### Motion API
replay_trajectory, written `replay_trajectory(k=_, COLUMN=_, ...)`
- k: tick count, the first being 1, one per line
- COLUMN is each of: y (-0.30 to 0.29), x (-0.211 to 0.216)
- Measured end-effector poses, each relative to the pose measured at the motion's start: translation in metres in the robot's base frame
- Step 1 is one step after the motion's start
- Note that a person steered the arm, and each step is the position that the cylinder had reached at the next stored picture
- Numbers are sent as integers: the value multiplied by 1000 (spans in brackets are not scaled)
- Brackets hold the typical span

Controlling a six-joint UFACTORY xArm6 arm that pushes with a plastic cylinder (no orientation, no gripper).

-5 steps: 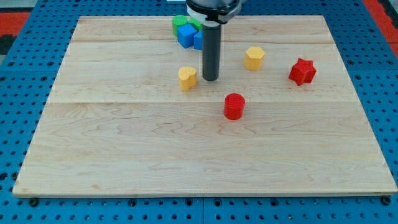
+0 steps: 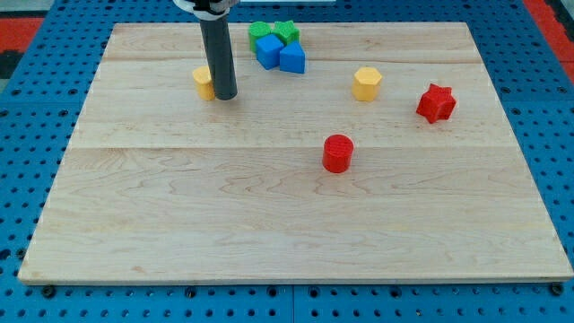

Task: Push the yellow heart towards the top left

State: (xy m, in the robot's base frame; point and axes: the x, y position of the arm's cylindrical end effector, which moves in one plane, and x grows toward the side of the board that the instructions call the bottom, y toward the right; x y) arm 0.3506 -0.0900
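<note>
The yellow heart [image 2: 204, 82] lies on the wooden board [image 2: 287, 215] in the upper left part, partly hidden behind my rod. My tip [image 2: 225, 95] rests on the board just right of the heart and touches it or nearly so. The rod rises from there to the view's top edge.
Two blue blocks [image 2: 280, 54] and two green blocks [image 2: 273, 31] cluster at the top middle. A yellow hexagonal block [image 2: 366, 83] and a red star [image 2: 436, 102] lie at the right. A red cylinder [image 2: 337, 152] stands near the middle.
My rod has moved left and a little up. The yellow heart has slid with it, up and to the left, from near the board's middle.
</note>
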Motion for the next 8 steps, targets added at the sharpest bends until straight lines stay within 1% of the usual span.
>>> replay_trajectory(k=1, y=-17, x=-3)
replay_trajectory(k=3, y=-17, x=-3)
replay_trajectory(k=5, y=-19, x=-13)
replay_trajectory(k=6, y=-35, x=-48)
replay_trajectory(k=7, y=-50, x=-72)
replay_trajectory(k=8, y=-43, x=-76)
